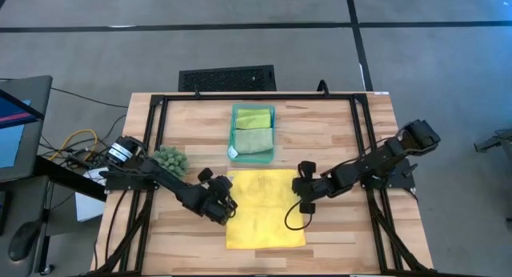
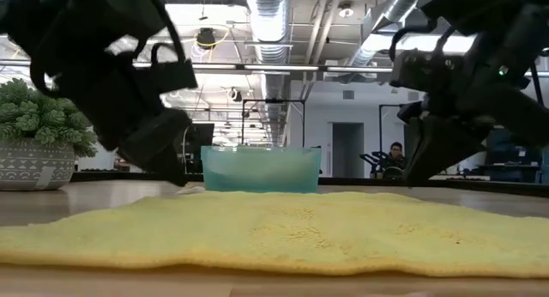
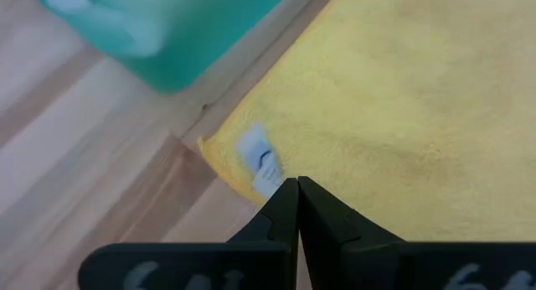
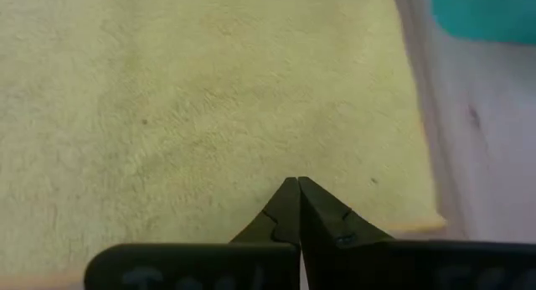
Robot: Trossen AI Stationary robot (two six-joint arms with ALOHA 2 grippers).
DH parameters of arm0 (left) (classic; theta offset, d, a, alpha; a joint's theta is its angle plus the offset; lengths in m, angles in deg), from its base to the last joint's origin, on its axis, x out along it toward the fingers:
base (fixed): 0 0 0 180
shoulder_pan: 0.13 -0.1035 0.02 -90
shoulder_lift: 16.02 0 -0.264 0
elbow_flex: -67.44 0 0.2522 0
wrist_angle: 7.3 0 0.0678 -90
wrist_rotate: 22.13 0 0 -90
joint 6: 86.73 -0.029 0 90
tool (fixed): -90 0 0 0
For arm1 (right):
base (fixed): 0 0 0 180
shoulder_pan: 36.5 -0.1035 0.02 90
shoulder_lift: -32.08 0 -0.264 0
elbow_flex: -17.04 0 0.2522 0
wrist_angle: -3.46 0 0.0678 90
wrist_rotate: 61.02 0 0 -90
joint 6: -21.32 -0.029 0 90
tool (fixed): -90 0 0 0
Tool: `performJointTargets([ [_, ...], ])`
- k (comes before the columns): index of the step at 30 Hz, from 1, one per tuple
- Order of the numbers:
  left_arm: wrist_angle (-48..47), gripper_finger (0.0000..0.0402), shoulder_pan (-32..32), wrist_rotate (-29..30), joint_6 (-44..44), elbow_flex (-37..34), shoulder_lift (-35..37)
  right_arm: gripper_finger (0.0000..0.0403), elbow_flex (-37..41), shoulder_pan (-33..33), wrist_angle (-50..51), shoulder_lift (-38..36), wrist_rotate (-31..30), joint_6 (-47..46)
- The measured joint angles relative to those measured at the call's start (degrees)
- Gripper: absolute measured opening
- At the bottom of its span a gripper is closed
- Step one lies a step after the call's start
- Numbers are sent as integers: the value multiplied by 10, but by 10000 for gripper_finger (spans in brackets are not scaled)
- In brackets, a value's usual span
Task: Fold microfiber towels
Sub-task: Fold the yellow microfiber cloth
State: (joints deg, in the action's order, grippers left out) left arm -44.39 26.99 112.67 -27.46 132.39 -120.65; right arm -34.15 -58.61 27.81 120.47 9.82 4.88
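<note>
A yellow microfiber towel (image 1: 266, 209) lies spread flat on the wooden table, near its front edge. My left gripper (image 1: 230, 203) is shut at the towel's left edge, close to the far left corner with its white label (image 3: 255, 154). Opposite it, my right gripper (image 1: 304, 201) is shut at the right edge, near the far right corner (image 4: 435, 223). The low view shows the towel (image 2: 283, 233) flat, no part raised, and both grippers' tips a little above it. My left gripper's shut fingertips (image 3: 285, 198) point slanting down at the towel's left edge beside the label; I cannot tell whether they touch it. My right gripper's shut fingertips (image 4: 289, 198) point slanting down over the towel just inside its right edge; I cannot tell whether they touch it.
A teal tray (image 1: 234, 133) stands behind the towel and holds a lime green towel (image 1: 252, 117) and a sage green one (image 1: 254, 141), both folded. A dark-green spiky plant in a pot (image 1: 170, 158) stands at the left. Black frame rails (image 1: 152, 133) border the table.
</note>
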Motion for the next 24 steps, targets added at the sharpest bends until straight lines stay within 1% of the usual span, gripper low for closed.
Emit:
performJointTargets([
  [4, 48, 0, -11, 3, 3, -37, -2, 22, 0, 5, -18, 22, 0, 4],
  [8, 50, 0, -24, 27, 17, -59, -2, 24, -1, 19, -15, 42, -2, 4],
  [11, 42, 0, -25, 37, 24, -59, -1, 21, -1, 32, -21, 46, -3, 4],
  [14, 31, 0, -19, 24, -16, -30, 5, 19, -1, 40, -17, 40, -3, 4],
  [18, -5, 0, 5, 7, -111, 35, 8, 20, -1, 36, -18, 15, -3, 4],
  [21, 0, 0, 39, -24, -205, 84, 8, 22, -1, 24, -23, 6, -2, 5],
  [24, 5, 0, 87, -58, -248, 126, 8, 23, -1, 13, -25, 5, -2, 4],
])
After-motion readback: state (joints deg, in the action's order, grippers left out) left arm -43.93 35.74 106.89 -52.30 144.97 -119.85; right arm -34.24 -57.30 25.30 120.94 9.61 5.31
